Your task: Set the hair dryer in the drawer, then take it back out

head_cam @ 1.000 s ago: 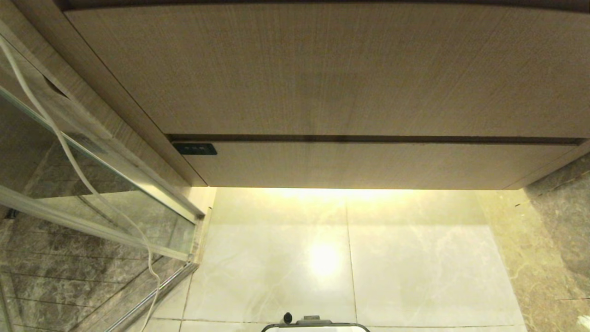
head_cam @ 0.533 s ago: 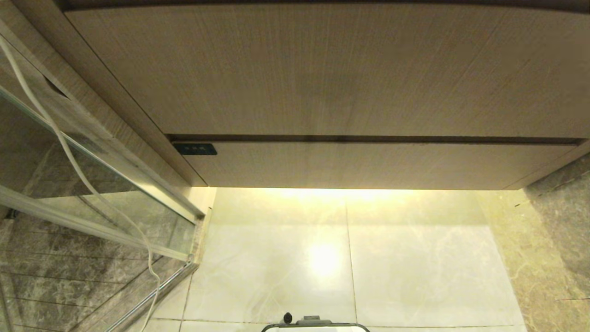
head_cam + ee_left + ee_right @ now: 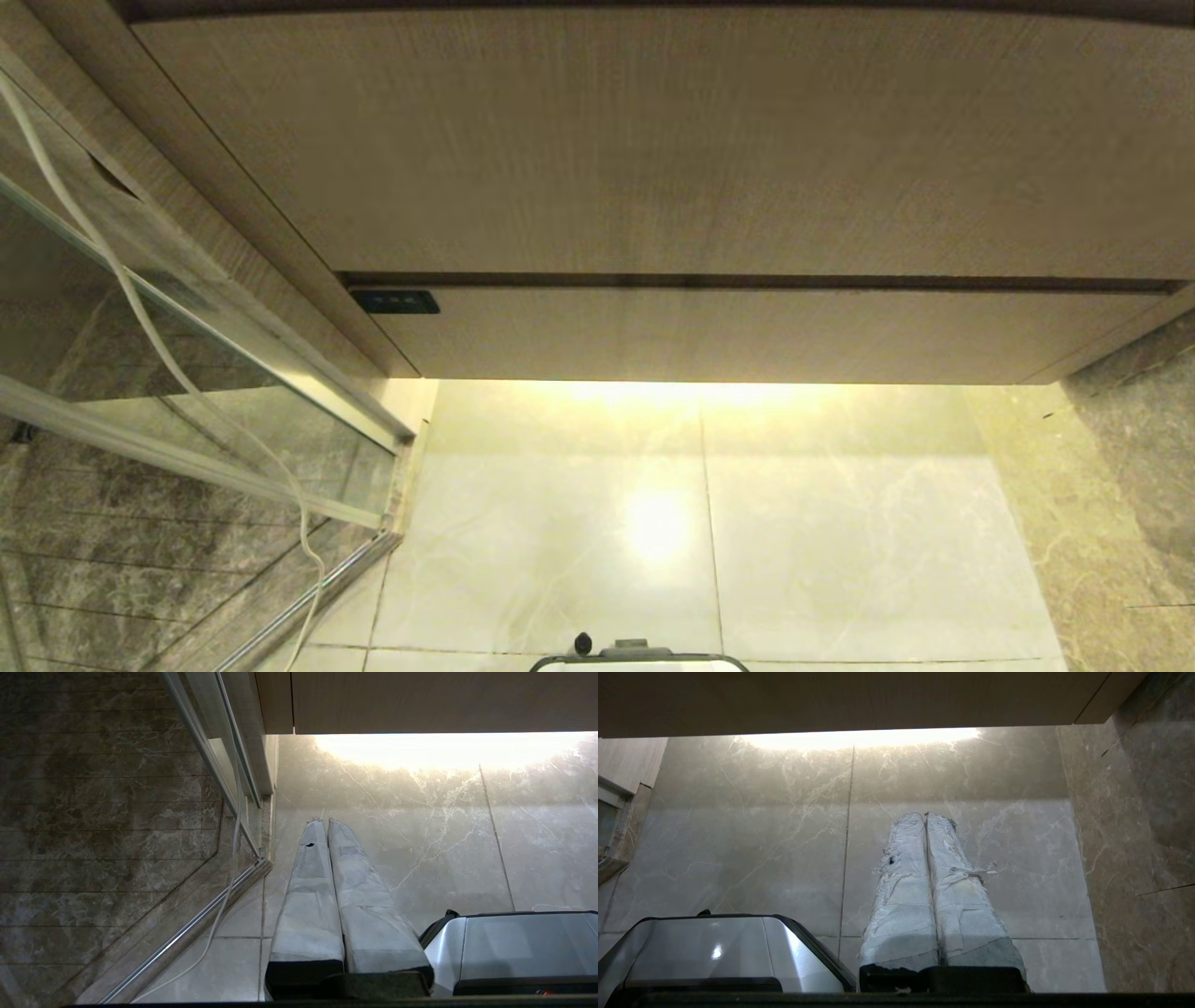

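Observation:
The drawer (image 3: 747,331) is the shallow wood-grain front along the bottom of the cabinet, and it is pushed in flush. The hair dryer is out of view. Neither arm shows in the head view. My left gripper (image 3: 324,821) hangs over the pale floor tiles next to the glass door's rail, its taped fingers (image 3: 308,896) pressed together on nothing. Over the tiles nearer the brown wall hangs my right gripper (image 3: 924,815), also shut and empty, with frayed tape on its fingers (image 3: 906,891).
A taller wood-grain panel (image 3: 653,140) sits above the drawer. A glass shower door (image 3: 187,373) with a metal rail stands at the left, a white cable (image 3: 140,308) hanging along it. My silver base (image 3: 639,661) is at the lower edge. A brown marble wall (image 3: 1139,485) closes the right side.
A small pale bit at the head view's lower right corner has gone out of the picture. The cabinet, drawer and floor look the same.

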{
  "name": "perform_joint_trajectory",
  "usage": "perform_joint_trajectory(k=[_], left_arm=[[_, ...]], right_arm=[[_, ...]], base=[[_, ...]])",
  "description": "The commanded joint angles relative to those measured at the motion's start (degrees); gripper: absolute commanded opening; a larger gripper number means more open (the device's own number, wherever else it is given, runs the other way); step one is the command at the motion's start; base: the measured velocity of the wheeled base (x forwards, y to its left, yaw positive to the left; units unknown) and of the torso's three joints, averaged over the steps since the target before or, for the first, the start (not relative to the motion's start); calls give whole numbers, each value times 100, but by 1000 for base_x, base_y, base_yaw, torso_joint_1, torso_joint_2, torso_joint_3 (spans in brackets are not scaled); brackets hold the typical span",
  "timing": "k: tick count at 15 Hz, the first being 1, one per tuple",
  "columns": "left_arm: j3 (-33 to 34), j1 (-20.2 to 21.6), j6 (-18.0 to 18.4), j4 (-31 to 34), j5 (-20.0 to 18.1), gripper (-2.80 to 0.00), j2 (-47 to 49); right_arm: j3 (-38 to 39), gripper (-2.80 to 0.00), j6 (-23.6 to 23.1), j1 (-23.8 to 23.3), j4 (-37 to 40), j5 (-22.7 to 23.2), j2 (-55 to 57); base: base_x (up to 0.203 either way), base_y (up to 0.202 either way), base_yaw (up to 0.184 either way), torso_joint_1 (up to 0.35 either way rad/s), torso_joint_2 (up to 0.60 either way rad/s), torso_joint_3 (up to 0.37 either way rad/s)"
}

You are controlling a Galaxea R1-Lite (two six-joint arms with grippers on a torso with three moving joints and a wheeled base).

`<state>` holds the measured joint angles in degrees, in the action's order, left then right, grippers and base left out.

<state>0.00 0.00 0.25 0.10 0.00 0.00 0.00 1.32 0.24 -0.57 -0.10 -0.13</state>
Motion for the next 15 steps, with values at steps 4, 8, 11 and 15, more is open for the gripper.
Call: perform_joint_trajectory(k=[4, 8, 11, 15], left_arm=[[8, 0, 2, -1, 0, -280, 0], [9, 0, 2, -1, 0, -280, 0], [6, 0, 2, -1, 0, -280, 0], [7, 0, 2, -1, 0, -280, 0]], right_arm=[[9, -280, -61, 2, 11, 12, -13], [9, -280, -70, 2, 22, 27, -13], [9, -280, -70, 2, 22, 10, -13], [9, -280, -9, 2, 13, 1, -13]], base=[[0, 0, 0, 0, 0, 0], [0, 0, 0, 0, 0, 0], [0, 0, 0, 0, 0, 0], [0, 0, 0, 0, 0, 0]])
